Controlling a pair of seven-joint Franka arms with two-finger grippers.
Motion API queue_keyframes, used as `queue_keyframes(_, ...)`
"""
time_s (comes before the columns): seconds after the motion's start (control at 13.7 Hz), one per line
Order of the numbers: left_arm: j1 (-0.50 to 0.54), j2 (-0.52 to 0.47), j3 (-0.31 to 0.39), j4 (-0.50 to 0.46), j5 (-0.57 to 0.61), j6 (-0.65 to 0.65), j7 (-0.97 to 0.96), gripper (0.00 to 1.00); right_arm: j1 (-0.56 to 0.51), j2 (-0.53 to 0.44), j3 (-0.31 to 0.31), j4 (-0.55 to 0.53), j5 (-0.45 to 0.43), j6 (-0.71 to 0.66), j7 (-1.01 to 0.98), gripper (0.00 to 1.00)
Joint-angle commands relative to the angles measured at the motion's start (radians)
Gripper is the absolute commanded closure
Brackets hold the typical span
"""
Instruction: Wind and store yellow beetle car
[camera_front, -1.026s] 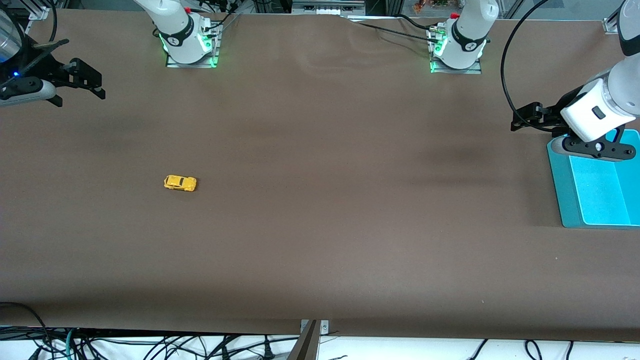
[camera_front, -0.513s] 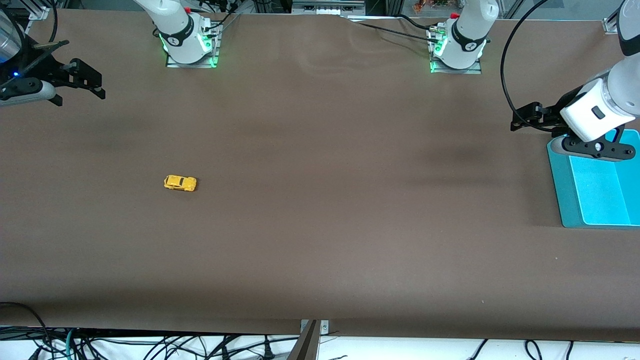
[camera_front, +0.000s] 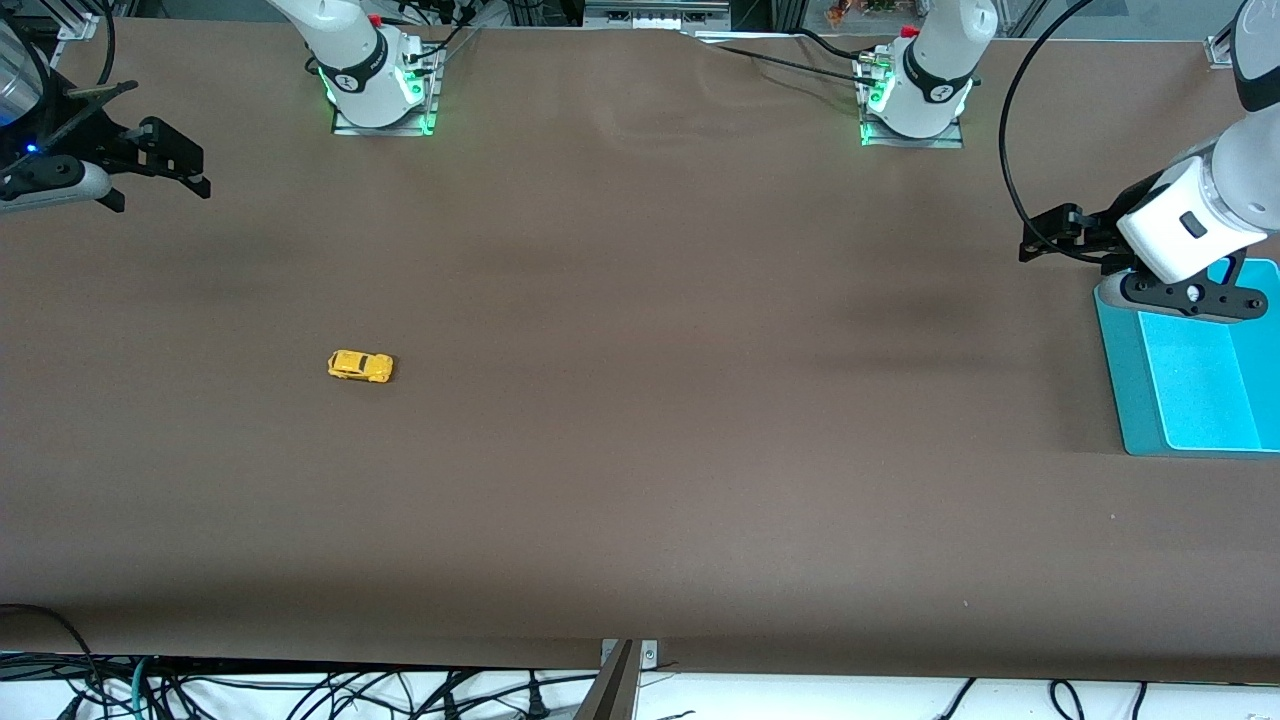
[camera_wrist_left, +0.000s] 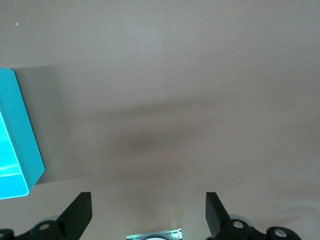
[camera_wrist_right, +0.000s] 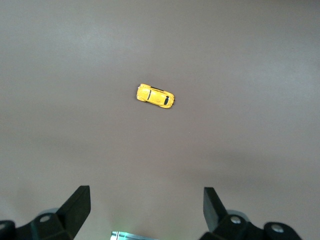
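The yellow beetle car (camera_front: 360, 366) stands on its wheels on the brown table toward the right arm's end; it also shows in the right wrist view (camera_wrist_right: 155, 96). My right gripper (camera_front: 170, 160) hangs open and empty high over the table's edge at the right arm's end, well apart from the car; its jaws (camera_wrist_right: 145, 210) stand wide apart. My left gripper (camera_front: 1050, 235) is open and empty over the table beside the turquoise bin (camera_front: 1195, 375); its jaws (camera_wrist_left: 147, 212) stand wide apart over bare table.
The turquoise bin sits at the left arm's end of the table and shows in the left wrist view (camera_wrist_left: 17, 145). Both arm bases (camera_front: 375, 80) (camera_front: 915, 90) stand along the table's back edge. Cables hang below the front edge.
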Motion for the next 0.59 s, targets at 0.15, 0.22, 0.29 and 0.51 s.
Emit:
queue_keyframes(0.15,-0.004,0.013,0.002,0.029,0.015,-0.007,0.017,0.0,-0.003,0.009,0.003,0.031,-0.016,-0.024,0.01,0.0)
queue_keyframes(0.22,-0.004,0.013,0.0,0.029,0.015,-0.007,0.017,0.0,-0.003,0.009,0.003,0.028,-0.016,-0.024,0.01,0.0)
queue_keyframes(0.29,-0.004,0.013,0.0,0.029,0.015,-0.007,0.017,0.0,-0.003,0.011,0.005,0.026,-0.016,-0.024,0.011,0.0)
queue_keyframes(0.51,-0.006,0.013,0.0,0.029,0.015,-0.007,0.017,0.0,-0.003,0.01,0.005,0.025,-0.016,-0.025,0.01,0.0)
